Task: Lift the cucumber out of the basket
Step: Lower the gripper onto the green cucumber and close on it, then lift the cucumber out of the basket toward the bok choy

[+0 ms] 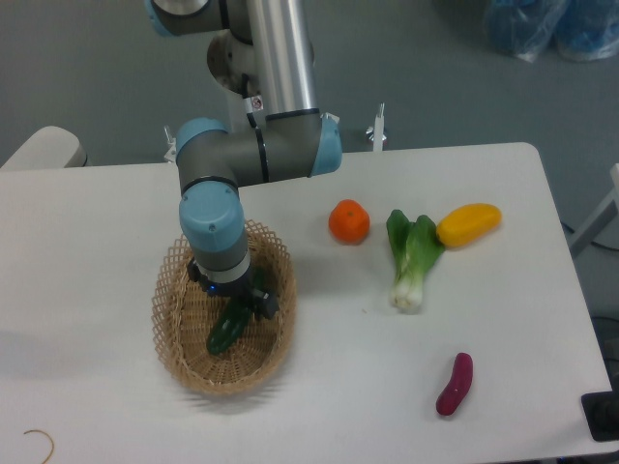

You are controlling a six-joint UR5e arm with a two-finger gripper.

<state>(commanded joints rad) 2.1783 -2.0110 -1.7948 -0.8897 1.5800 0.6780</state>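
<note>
Camera view: the basket (172, 314) is sitting on the left part of the table (87, 251), with the cucumber (226, 329) lying inside it. The gripper (238, 302) is reaching down onto the cucumber's upper end; whether its fingers are pinching it cannot be told. Rightward are lying an orange (349, 221), bok choy (410, 256), a yellow fruit (469, 224) and an eggplant (454, 384).

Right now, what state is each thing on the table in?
cucumber: lying in the basket, gripper at its upper end
basket: upright on the table
gripper: down inside the basket; whether it is pinching the cucumber cannot be told
bok choy: lying flat
orange: resting alone
eggplant: lying flat
</note>
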